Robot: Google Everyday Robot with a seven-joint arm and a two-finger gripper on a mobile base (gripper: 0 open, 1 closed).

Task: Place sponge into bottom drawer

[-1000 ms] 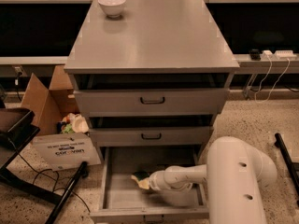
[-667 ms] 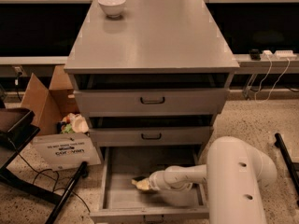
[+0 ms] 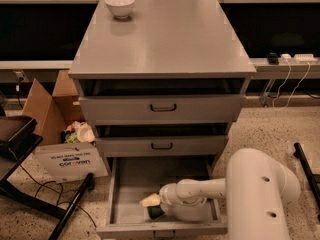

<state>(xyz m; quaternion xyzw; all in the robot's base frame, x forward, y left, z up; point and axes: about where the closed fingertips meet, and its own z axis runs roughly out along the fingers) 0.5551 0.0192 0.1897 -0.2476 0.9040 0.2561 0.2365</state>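
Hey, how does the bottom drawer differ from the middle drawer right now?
The bottom drawer is pulled far out, its inside showing; the middle drawer sits nearly shut, only its front showing. The bottom drawer holds the sponge and the gripper, which reaches in at the sponge; the middle drawer's inside is hidden. Both are grey.

A grey cabinet [image 3: 165,39] stands on a speckled floor [image 3: 265,129], with a white bowl [image 3: 119,5] at its top's far left corner. A cardboard box [image 3: 42,109] stands left. The gripper [image 3: 154,207] is inside the bottom drawer [image 3: 135,179].
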